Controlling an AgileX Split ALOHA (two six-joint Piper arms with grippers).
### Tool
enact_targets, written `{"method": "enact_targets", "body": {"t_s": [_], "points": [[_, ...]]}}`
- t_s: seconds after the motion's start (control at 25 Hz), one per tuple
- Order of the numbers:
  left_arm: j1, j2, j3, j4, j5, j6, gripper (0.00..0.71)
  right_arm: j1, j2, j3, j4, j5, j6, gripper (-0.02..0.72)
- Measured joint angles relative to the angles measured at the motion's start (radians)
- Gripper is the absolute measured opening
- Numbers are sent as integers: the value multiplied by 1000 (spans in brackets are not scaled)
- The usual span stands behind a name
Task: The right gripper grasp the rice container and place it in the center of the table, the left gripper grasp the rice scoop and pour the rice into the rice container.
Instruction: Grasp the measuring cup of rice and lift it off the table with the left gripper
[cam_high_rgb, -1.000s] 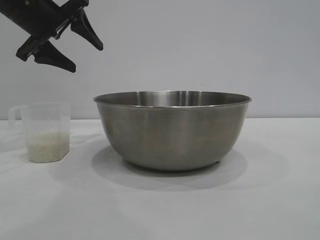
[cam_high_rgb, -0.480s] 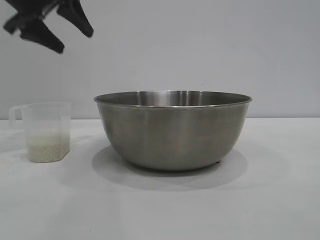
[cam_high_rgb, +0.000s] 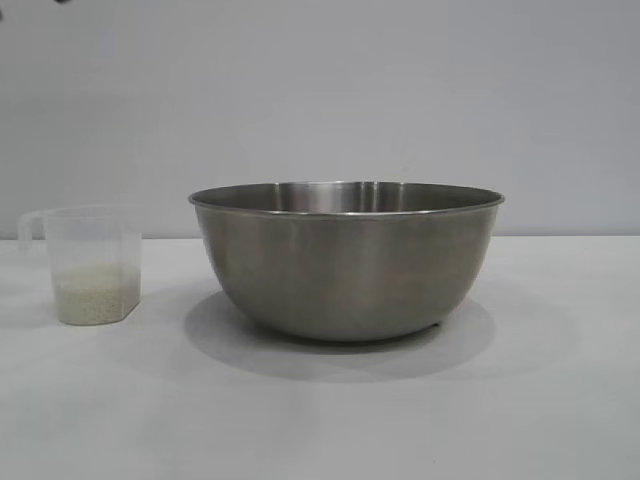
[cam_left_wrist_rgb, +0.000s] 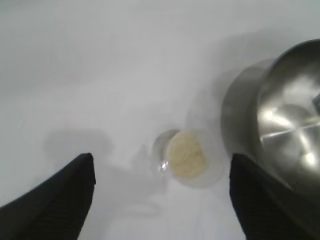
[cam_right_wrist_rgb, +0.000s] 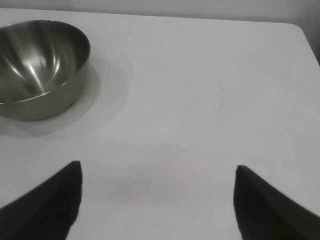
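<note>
- Gone from the exterior view is the left gripper (cam_left_wrist_rgb: 162, 200), which hung above the rice scoop (cam_high_rgb: 93, 265) a second ago; its own camera now looks down on the scoop from high up, jaws wide and empty.
- Rice (cam_high_rgb: 95, 297) fills the scoop's bottom; the rice container (cam_high_rgb: 345, 258) stands just beside it, mid-table, apparently empty.
- Next, I judge: descend on the scoop's handle side, grip it upright, tip over the container's rim.
- Right gripper (cam_right_wrist_rgb: 157, 200) hangs wide open, well apart from the container.
- White table (cam_high_rgb: 560, 400), plain grey wall behind.
</note>
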Motion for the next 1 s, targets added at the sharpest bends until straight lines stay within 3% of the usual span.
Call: {"method": "enact_targets", "body": {"t_s": [0.12,0.32,0.48,0.72,1.0], "points": [[0,-79,2,75,67,-33,496,0,0,0,0,0,0,566],[0,-186,10,90,157,-46,496,0,0,0,0,0,1,566],[0,-289,124,91,142,-50,496,0,0,0,0,0,1,566],[0,-478,442,15,-101,-35,496,0,0,0,0,0,1,566],[0,-586,734,-225,-472,113,496,0,0,0,0,0,2,566]]}}
